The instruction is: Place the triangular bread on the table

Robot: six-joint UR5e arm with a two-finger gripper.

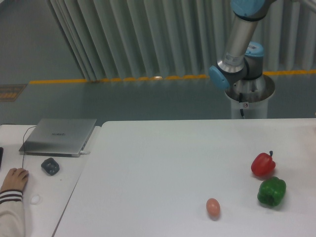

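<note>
The backdrop was a grey ribbed curtain wall with a yellow floor line running across the upper part of the frame; below it sat the table [163, 163], big and white, filling the lower right. On it were a red pepper [262, 164], a green pepper [271, 191] just below that, and a small tan egg [213, 207] lower centre; off at the left edge a smaller desk held a grey laptop [59, 136].

Only the arm [237, 49] showed, at upper right; the gripper was out of frame, so whether it was open or clamped on something couldn't be seen. The triangular bread wasn't visible anywhere either, so where it sat relative to the gripper, no idea.

Risk-wise, I'd guess a blind drop near the right side could bump the peppers or roll that egg.
</note>
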